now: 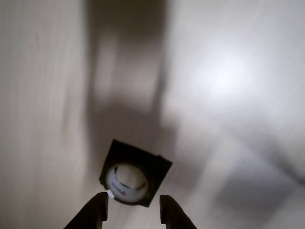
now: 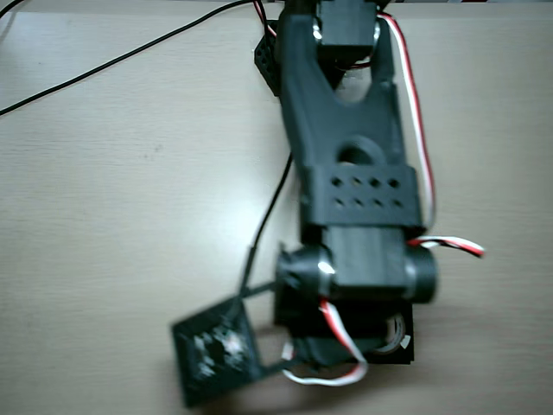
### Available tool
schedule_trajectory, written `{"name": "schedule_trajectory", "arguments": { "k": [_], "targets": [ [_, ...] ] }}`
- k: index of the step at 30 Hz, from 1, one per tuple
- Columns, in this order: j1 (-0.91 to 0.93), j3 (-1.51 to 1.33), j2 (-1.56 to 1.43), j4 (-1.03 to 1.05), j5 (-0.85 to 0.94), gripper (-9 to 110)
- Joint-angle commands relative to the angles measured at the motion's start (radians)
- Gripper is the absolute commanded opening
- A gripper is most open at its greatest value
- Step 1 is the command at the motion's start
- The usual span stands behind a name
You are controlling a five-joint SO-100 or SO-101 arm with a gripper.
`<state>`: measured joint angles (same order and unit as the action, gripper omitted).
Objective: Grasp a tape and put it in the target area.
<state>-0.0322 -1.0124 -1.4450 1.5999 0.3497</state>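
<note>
In the wrist view the tape (image 1: 125,182), a black ring with a pale centre and a small white mark, lies flat inside the target area (image 1: 144,161), a black square frame on the tan table. My gripper (image 1: 133,201) hovers just on the near side of it, jaws apart with nothing between them. In the overhead view the arm covers most of this. Only a corner of the target area (image 2: 409,347) and an arc of the tape (image 2: 397,331) show under the wrist. The fingertips are hidden there.
The arm (image 2: 350,173) reaches from the top edge down the middle of the overhead view. A black square plate with white marks (image 2: 214,350) sticks out from the wrist at lower left. A black cable (image 2: 130,54) runs across the upper left of the table.
</note>
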Motion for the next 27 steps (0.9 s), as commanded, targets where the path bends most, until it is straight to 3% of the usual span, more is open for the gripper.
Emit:
{"name": "schedule_trajectory", "arguments": {
  "k": [1, 27],
  "targets": [
    [0.052, 0.029, -0.084, 0.034, 0.023, 11],
    [0.196, -0.146, -0.219, -0.003, 0.095, 11]
  ]
}}
